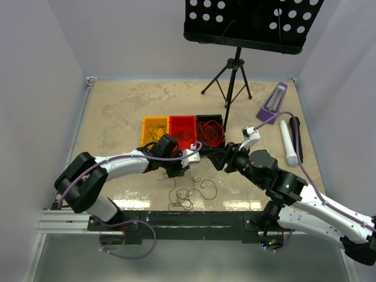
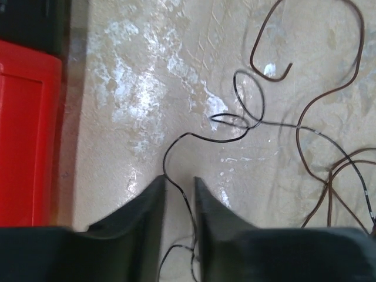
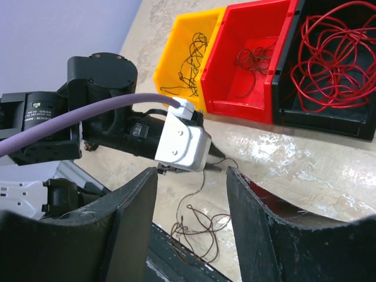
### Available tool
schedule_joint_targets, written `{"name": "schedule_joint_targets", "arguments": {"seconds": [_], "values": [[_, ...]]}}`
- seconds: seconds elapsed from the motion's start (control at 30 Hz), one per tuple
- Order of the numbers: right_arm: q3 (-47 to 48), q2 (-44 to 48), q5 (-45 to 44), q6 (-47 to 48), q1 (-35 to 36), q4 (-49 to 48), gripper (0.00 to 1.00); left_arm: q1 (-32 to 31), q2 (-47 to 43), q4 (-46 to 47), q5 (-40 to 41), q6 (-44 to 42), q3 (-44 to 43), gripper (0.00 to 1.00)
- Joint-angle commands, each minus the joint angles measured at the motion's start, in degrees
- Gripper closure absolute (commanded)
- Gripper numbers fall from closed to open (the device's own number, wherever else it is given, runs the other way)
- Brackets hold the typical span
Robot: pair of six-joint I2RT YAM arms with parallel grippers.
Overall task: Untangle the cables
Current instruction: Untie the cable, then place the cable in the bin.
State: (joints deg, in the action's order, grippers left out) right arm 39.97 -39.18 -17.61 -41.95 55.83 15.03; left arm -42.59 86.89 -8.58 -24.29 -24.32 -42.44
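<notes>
The left arm reaches rightward, wrist bent down, the left end effector (image 2: 178,180) with its fingers narrowly apart. The right arm stretches leftward, the right end effector (image 3: 191,174) about half open.

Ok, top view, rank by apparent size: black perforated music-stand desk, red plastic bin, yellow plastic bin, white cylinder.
Black perforated music-stand desk, raised nearer the camera
Red plastic bin and yellow plastic bin, alike
White cylinder

Glossy marbled table (image 2: 135,88), smooth plastic red bin (image 3: 235,100), thin matt cables (image 3: 332,56).
</notes>
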Motion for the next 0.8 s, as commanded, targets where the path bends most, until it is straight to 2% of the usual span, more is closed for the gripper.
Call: {"name": "schedule_joint_targets", "arguments": {"seconds": [0.0, 0.03, 0.17, 0.33, 0.47, 0.57, 0.77], "values": [[2.05, 1.73, -2.34, -0.06, 0.15, 0.88, 0.45, -1.0, 1.09, -1.88, 1.0, -1.35, -1.86, 0.9], [1.96, 1.91, -2.52, -0.06, 0.15, 0.79, 0.44, -1.09, 1.0, -1.79, 0.92, -1.35, -2.04, 1.0], [1.08, 1.91, -1.82, -0.23, 0.15, 0.88, 0.44, -1.09, -1.02, -3.89, 1.09, -0.48, -4.93, 1.0], [-1.64, 1.74, 2.3, -0.85, 0.15, -2.1, 0.39, -0.92, -6.9, -9.6, 2.32, 3.3, -14.06, 1.0], [-3.66, 1.39, 5.82, 0.21, 0.15, -5.79, 0.32, -0.65, -12.61, -14.7, 2.59, 5.15, -20.57, 1.0], [-5.07, 1.91, 8.37, 0.38, 0.15, -8.51, 0.28, -0.48, -16.83, -17.16, -0.83, 4.9, -23.47, 1.0], [-5.78, 2.27, 14.17, 1.96, 0.15, -14.06, 0.13, -0.39, -24.66, -16.92, 0.11, 5.07, -24.36, 1.0]]}}
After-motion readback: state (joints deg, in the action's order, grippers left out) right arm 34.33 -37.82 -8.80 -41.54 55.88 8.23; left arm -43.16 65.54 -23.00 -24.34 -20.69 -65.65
